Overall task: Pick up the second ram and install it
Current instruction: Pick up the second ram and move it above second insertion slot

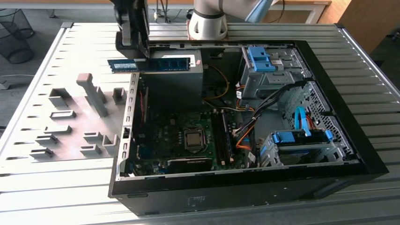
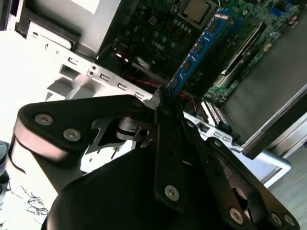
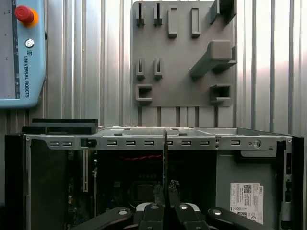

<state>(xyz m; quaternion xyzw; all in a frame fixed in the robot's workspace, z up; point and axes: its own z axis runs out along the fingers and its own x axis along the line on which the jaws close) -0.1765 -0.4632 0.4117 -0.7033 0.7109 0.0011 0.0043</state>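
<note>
The second ram [image 1: 164, 63] is a long blue-green stick held level above the rear left corner of the open computer case [image 1: 350, 140]. My gripper [image 1: 142, 57] is shut on it near its middle. In the second wrist view the ram [image 2: 197, 48] reaches from the gripper [image 2: 164, 98] out over the motherboard [image 2: 158, 33]. It appears edge-on in the first wrist view, where the ram [image 3: 165, 158] rises as a thin line from the gripper [image 3: 165, 189]. The long memory slots [image 1: 222, 136] lie on the motherboard [image 1: 168, 140], lower down inside the case.
A grey holder plate [image 1: 69, 122] with upright blocks lies on the slatted table at the exterior view's left, also seen as the holder plate [image 3: 182, 52]. Drive cages with blue brackets [image 1: 262, 58], orange cables [image 1: 244, 138] and a grey power supply [image 1: 172, 79] crowd the case. A teach pendant [image 3: 21, 52] rests on the table.
</note>
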